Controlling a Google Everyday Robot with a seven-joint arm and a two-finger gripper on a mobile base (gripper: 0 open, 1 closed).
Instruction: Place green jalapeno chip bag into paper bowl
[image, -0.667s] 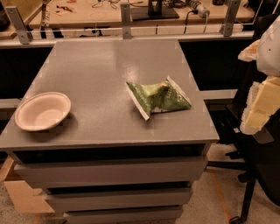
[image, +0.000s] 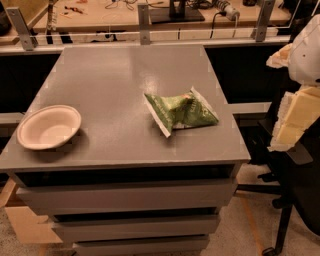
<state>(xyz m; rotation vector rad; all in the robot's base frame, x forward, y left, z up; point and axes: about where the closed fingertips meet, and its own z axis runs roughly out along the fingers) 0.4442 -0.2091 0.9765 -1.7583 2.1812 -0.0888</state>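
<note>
The green jalapeno chip bag (image: 181, 111) lies crumpled on the grey table top (image: 120, 75), right of the middle and near the right edge. The paper bowl (image: 49, 127) sits upright and empty at the table's front left. The two are well apart. My gripper (image: 294, 120) shows as pale cream parts at the right edge of the view, beyond the table's right side. It is apart from the bag and far from the bowl.
The table is a grey cabinet with drawers (image: 130, 197) below its front edge. A rail with metal posts (image: 144, 22) runs along the back. A black office chair (image: 295, 190) stands at the right, beside the cabinet.
</note>
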